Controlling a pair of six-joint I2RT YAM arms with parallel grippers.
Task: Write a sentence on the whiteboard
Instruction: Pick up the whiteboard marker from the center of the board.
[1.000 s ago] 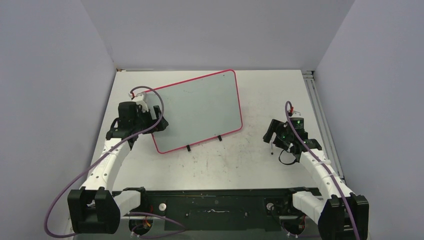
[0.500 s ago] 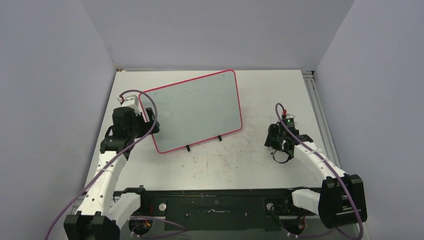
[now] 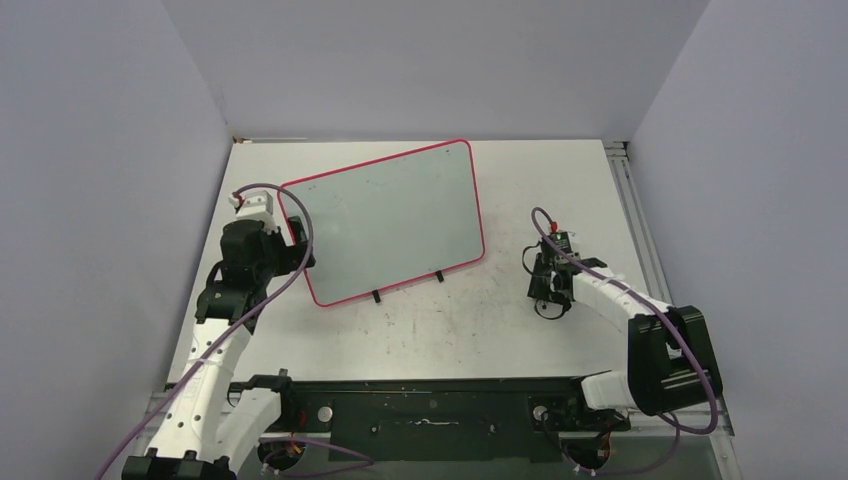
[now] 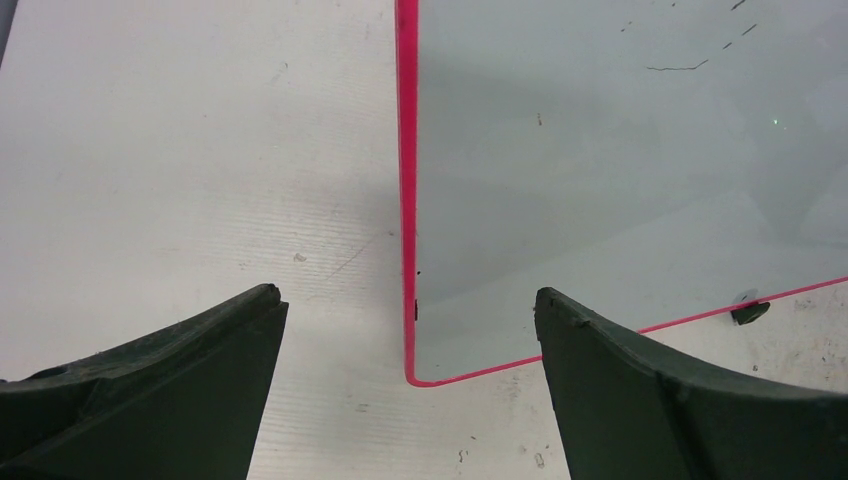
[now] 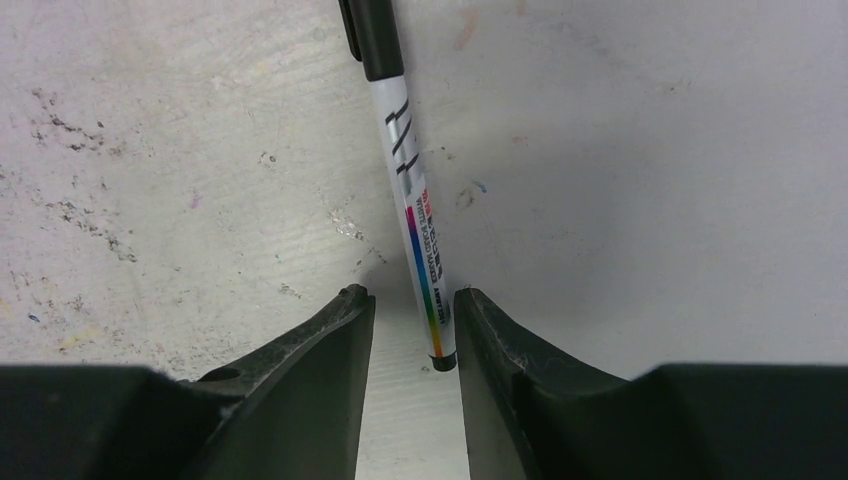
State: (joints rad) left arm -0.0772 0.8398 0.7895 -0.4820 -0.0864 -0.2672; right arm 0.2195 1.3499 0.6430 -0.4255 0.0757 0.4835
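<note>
The whiteboard (image 3: 390, 225), pale with a thin pink-red rim, lies tilted at the table's left middle. The sentence is out of view; only a few faint dark ticks show on the board (image 4: 600, 150). My left gripper (image 3: 298, 256) hangs open just off the board's left edge, its jaws wide on either side of the near corner (image 4: 405, 300), touching nothing. My right gripper (image 3: 545, 292) is low over the table right of the board. A white marker (image 5: 405, 160) with a black cap and rainbow stripe lies there. Its rear end sits between the narrowed jaws (image 5: 412, 295), against the right finger, with a gap to the left one.
Small black feet (image 3: 376, 296) stick out from the board's near edge, one also in the left wrist view (image 4: 750, 312). A metal rail (image 3: 640, 220) runs along the table's right side. Grey walls close in the left, back and right. The tabletop (image 5: 150, 150) is scuffed.
The left gripper has drawn back from the board's left edge and opened wider. The right arm has moved down, and its jaws have narrowed around the marker's end.
</note>
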